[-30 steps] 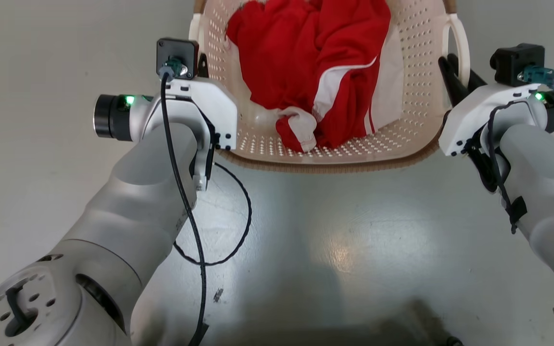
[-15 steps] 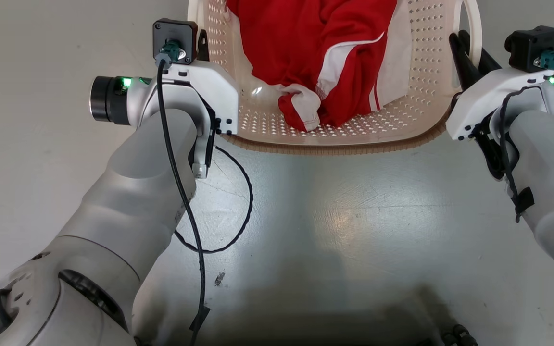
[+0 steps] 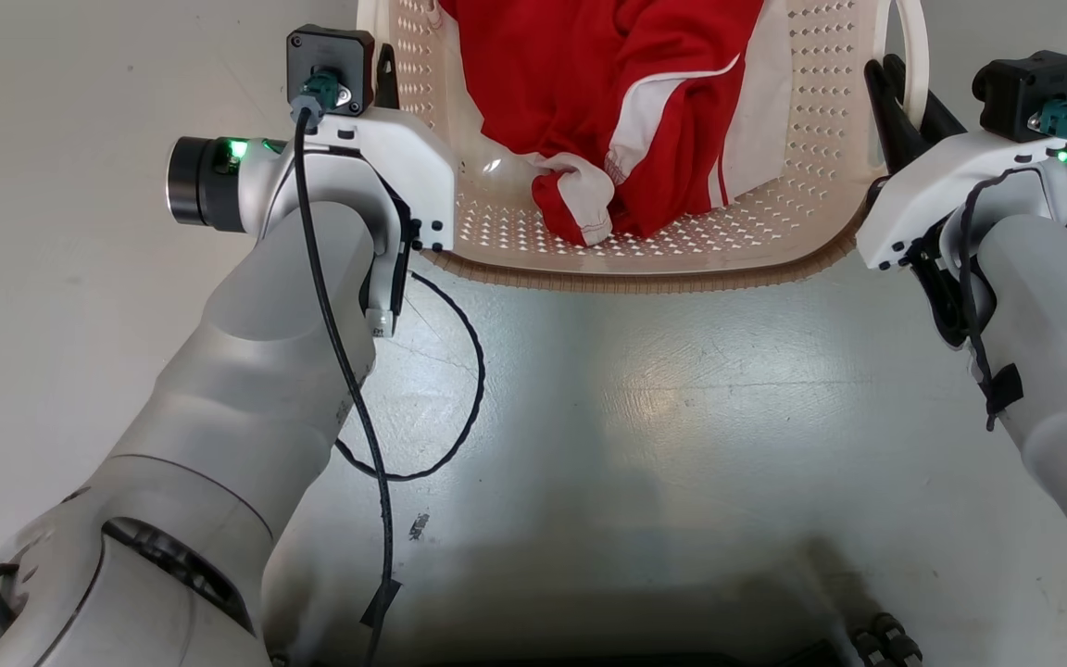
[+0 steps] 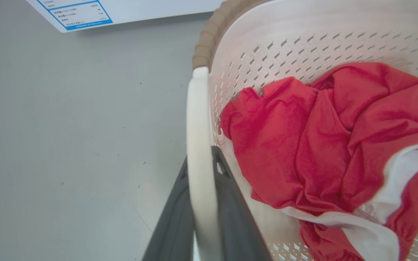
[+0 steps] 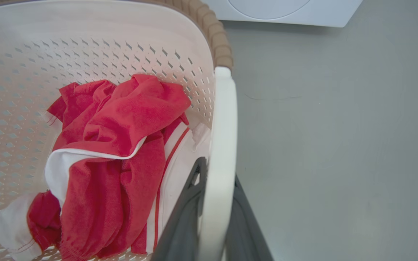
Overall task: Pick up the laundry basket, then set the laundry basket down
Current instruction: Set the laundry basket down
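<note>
The laundry basket [image 3: 774,232], cream-white and perforated with a brown woven rim, lies at the top middle of the head view. A red and white garment [image 3: 589,83] lies inside it. My left gripper [image 3: 388,79] is at the basket's left side. In the left wrist view, my left gripper [image 4: 201,156] is shut on the white loop handle [image 4: 198,108]. My right gripper [image 3: 899,102] is at the basket's right side. In the right wrist view, my right gripper [image 5: 218,170] is shut on the other handle [image 5: 225,108]. I cannot tell whether the basket touches the floor.
Grey floor [image 3: 682,417] spreads around the basket. A white washing machine front [image 5: 285,11] stands beyond the basket, with a blue-edged label [image 4: 78,12] on it. A black cable [image 3: 459,371] loops from my left wrist. My dark base [image 3: 589,639] fills the bottom edge.
The whole head picture has shifted, so the floor, basket and both grippers sit slightly higher in it. Both grippers stay clamped on the handles.
</note>
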You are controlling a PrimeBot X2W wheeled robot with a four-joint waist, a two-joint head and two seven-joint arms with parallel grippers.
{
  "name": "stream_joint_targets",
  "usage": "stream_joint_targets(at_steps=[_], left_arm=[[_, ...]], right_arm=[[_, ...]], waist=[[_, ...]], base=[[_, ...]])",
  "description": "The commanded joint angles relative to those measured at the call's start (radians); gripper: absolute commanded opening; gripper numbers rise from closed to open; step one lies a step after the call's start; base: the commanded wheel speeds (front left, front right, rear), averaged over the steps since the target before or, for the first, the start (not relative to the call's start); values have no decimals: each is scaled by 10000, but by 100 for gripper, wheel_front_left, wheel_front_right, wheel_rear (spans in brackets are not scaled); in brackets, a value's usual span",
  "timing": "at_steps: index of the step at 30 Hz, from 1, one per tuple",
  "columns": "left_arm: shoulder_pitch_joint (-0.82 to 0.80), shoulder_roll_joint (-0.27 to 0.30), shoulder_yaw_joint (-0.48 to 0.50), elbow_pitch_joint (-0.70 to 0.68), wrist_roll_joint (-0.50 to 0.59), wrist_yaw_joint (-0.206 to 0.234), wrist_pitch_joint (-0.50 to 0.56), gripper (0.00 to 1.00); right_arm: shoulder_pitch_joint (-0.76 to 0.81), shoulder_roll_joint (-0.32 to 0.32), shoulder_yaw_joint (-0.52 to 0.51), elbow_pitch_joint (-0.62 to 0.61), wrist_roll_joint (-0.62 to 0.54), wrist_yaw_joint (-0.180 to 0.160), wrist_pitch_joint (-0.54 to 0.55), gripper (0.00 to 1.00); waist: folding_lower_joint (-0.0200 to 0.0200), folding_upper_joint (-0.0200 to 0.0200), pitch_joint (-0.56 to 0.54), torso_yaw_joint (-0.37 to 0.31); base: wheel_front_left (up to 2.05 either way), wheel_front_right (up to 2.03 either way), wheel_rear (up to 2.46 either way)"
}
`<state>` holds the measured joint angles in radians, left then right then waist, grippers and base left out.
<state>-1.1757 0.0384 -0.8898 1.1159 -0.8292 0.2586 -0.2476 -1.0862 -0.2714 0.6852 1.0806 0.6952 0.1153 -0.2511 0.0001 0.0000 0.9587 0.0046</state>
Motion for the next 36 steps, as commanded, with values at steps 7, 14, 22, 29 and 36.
stream_joint_targets(at_steps=[7,14,22,29,36], left_arm=[[131,151,461,-49,461,-133,-141,0],[193,129,743,12,698,-196,-141,0],[352,121,1168,62,504,100,-141,100],[440,119,877,282,170,260,-141,100],[511,119,882,268,-60,359,-141,100]], right_arm=[[641,167,-71,-166,-418,154,-106,0],[669,198,-220,-148,-601,154,-106,0],[572,155,-891,-119,-931,154,-107,100],[838,277,-1538,-273,-1335,154,-107,100],[1316,288,-2264,-915,-1777,154,-107,100]], waist=[[-1,0,64,24],[-1,0,87,30],[-1,0,110,-16],[-1,0,13,-65],[-1,0,-333,-97]], base=[[0,0,0],[0,0,0],[0,0,0],[0,0,0],[0,0,0]])
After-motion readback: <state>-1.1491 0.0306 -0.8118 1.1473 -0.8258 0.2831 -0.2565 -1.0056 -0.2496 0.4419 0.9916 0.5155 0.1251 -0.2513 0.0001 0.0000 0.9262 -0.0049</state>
